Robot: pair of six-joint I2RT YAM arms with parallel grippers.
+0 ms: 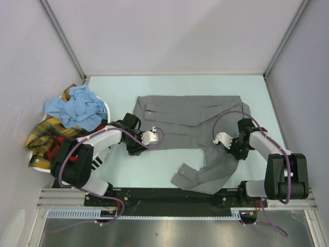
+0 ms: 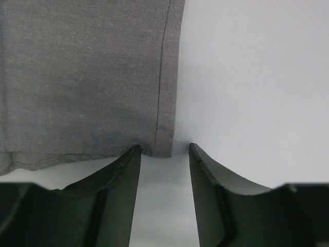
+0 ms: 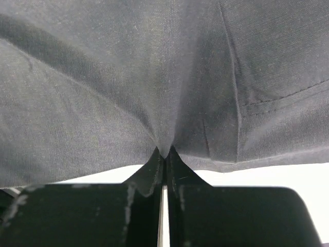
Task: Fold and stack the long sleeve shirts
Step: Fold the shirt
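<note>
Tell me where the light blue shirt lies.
In the top view, the light blue shirt lies at the far left, on top of the yellow plaid shirt and left of the grey shirt.

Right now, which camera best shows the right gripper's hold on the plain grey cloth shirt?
Right wrist view: the right gripper is shut, pinching a fold of the plain grey cloth shirt. The top external view shows it down on the shirt, fingertips hidden. The left wrist view shows only a hem corner.
</note>
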